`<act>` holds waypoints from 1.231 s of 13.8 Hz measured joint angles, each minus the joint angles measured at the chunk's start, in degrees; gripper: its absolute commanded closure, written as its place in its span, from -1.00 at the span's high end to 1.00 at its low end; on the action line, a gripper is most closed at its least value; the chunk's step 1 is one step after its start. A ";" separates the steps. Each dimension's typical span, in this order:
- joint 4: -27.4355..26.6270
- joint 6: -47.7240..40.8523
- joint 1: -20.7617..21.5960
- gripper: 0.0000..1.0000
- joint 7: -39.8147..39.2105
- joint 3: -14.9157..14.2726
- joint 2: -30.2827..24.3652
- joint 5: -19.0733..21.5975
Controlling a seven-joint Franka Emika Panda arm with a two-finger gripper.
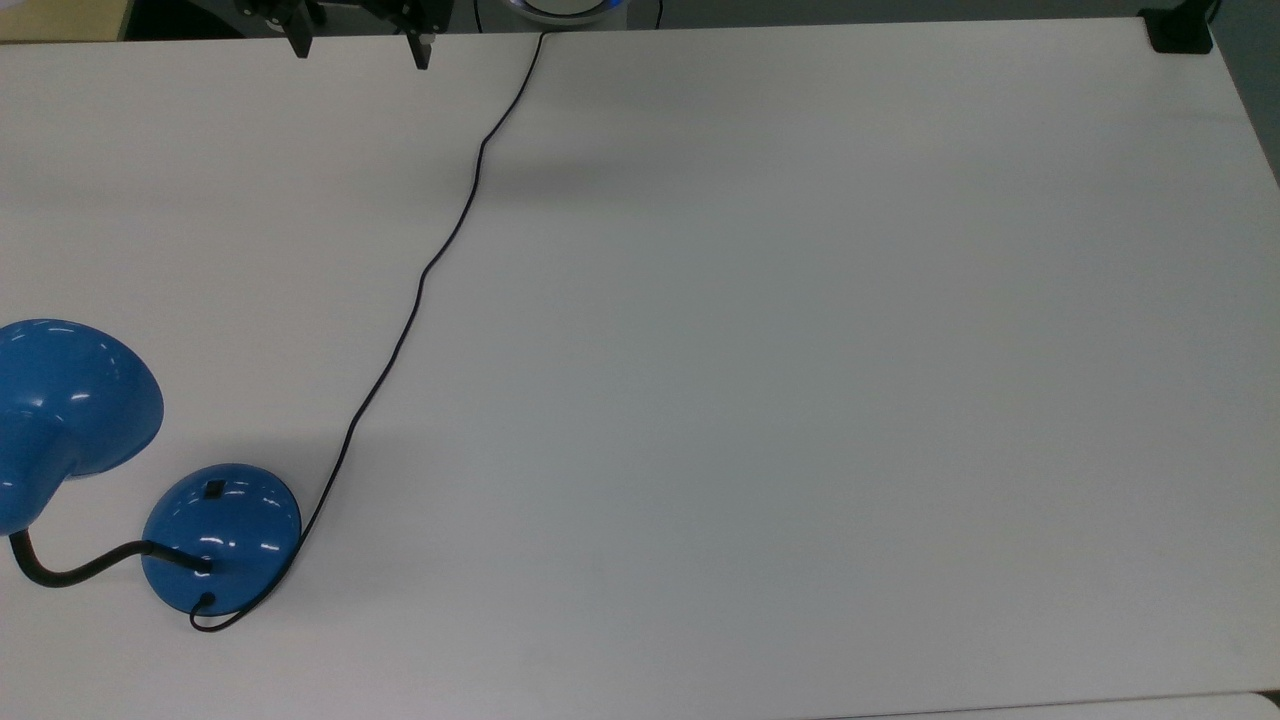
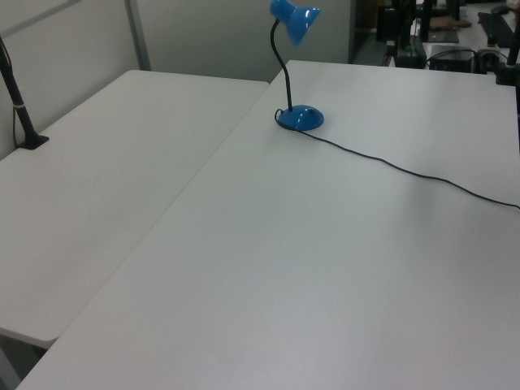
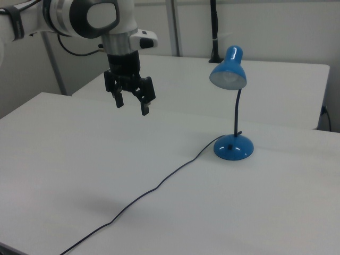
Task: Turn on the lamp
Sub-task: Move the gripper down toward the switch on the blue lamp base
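- Leftmost in the right view, the white arm reaches in from the right view's upper left and carries the gripper high above the white table; the two black fingers point down, spread wide apart, with nothing between them.
- In the top view, the gripper shows at the top edge, left of centre, its two fingertips well apart and clear of the table.
- Further right in the right view, the cord runs across the table from the right view's lower left up to the lamp's base, passing below the gripper without touching it.
- At the right view's right stands the lamp, upright on the table: a round blue base, a black bendy neck, and a blue shade tilted toward the right view's left. The gripper is well apart from it.
- In the top view, the lamp sits at the lower left corner, with a small black switch on top of the base, on the side away from the neck.
- In the left view, the lamp stands at the far edge of the table, with a second white table just beside it on the left view's left.
- No glow is visible in the shade.
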 measured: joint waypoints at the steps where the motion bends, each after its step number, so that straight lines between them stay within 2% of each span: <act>1: -0.04 0.03 -0.20 1.00 -0.01 -0.73 0.00 0.00; 7: -0.03 1.25 -0.82 1.00 -0.01 -0.74 0.00 0.00; 8: -0.03 1.97 -0.84 0.82 -0.01 -0.74 0.03 0.00; 9: -0.04 2.47 -0.97 0.38 -0.02 -0.76 0.10 0.00; 11: -0.06 2.60 -1.71 -0.72 -2.62 -0.79 0.57 0.00; 12: -0.06 2.65 -2.13 -1.00 -5.49 -0.80 1.00 0.00; 15: -0.30 8.35 -3.38 -1.00 -11.49 -0.84 3.45 0.23; 17: -0.58 17.14 -5.61 -1.00 -14.92 -0.86 7.24 2.97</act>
